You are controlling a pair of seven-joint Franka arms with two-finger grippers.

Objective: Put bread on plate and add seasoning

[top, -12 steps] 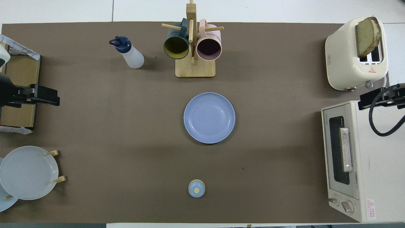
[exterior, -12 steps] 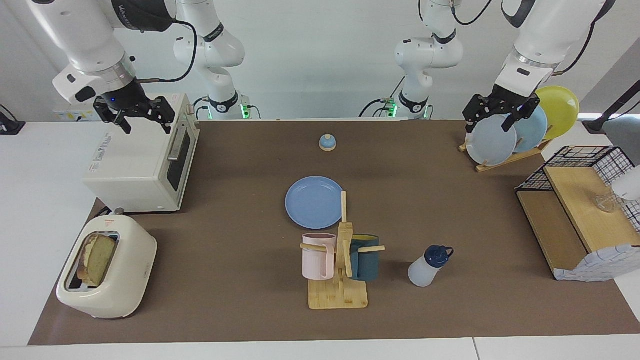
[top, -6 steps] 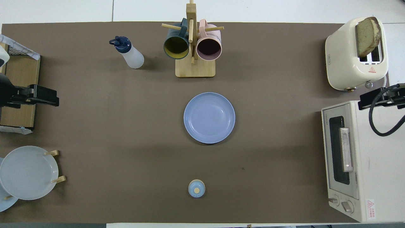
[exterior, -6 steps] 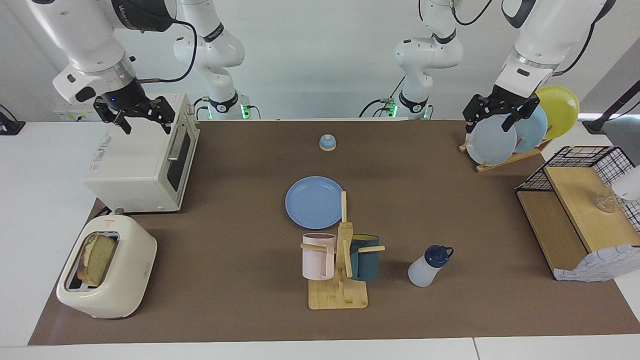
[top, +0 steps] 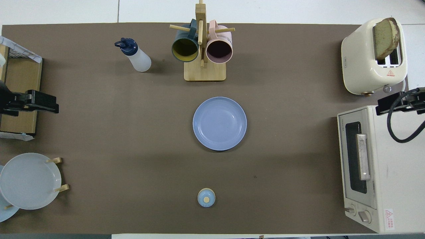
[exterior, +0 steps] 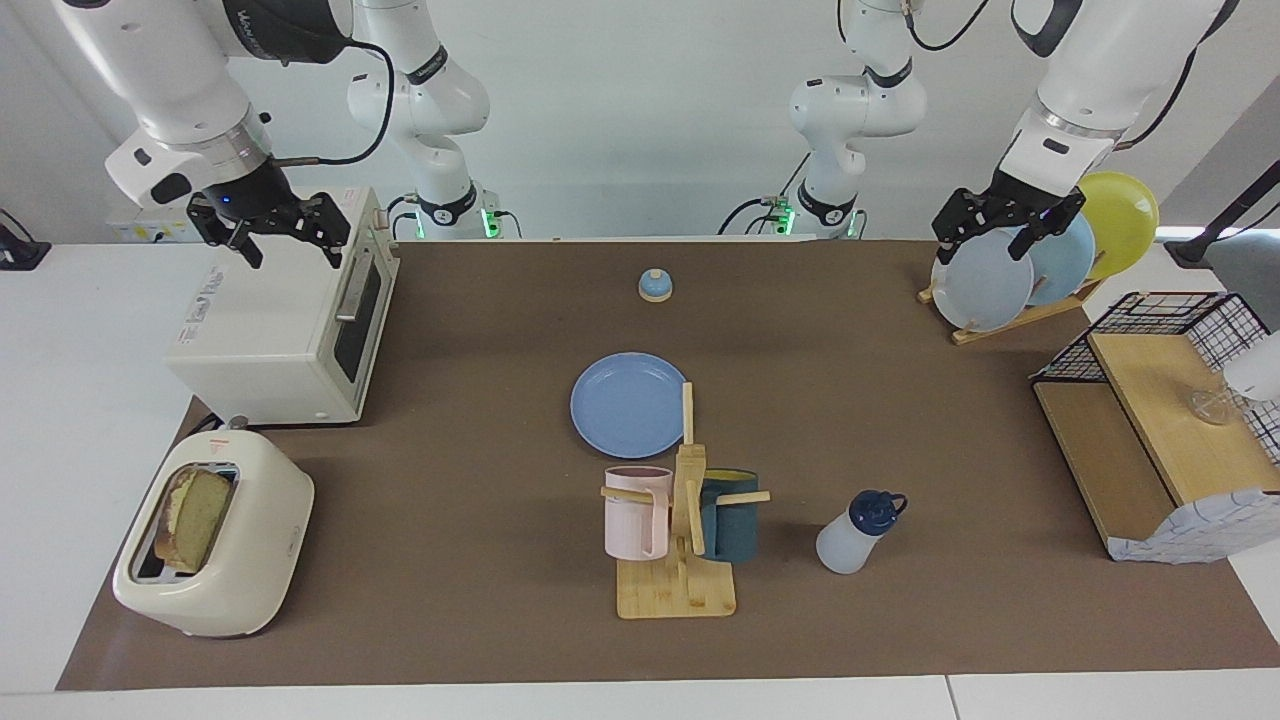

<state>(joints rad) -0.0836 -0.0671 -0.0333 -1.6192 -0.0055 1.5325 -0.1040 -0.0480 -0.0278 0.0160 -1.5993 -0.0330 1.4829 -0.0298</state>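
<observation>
Brown matting covers the table (exterior: 480,480), with white wall at the robots' end. Over the last second almost nothing has moved: the left gripper (exterior: 1003,228) has drifted a little, toward the left arm's edge of the table, over the standing plates in the wooden plate rack (exterior: 1010,318), while the right gripper (exterior: 272,232) has held its place above the toaster oven (exterior: 270,340). Both have their fingers spread wide and carry nothing. So, by my reading, the task has not properly begun; neither arm has committed to the bread.

That bread (exterior: 197,518) stands upright in a slot of the cream toaster (exterior: 215,560), at the right arm's end of the table and farther from the robots than the toaster oven. Its target, the blue plate (exterior: 628,404), lies bare at mid-table. Just farther out stands the mug tree (exterior: 680,520) with a pink and a dark teal mug, and the seasoning bottle (exterior: 858,535) stands upright beside it, toward the left arm's end. A small blue-and-tan bell (exterior: 654,286) sits nearer the robots than the blue plate.

Only the upper part of the bread shows; how deep it sits in the slot is hidden. From overhead both grippers are cut off at the frame edges, and the mug tree's post crosses the blue plate's rim in the facing view, probably without touching it.
</observation>
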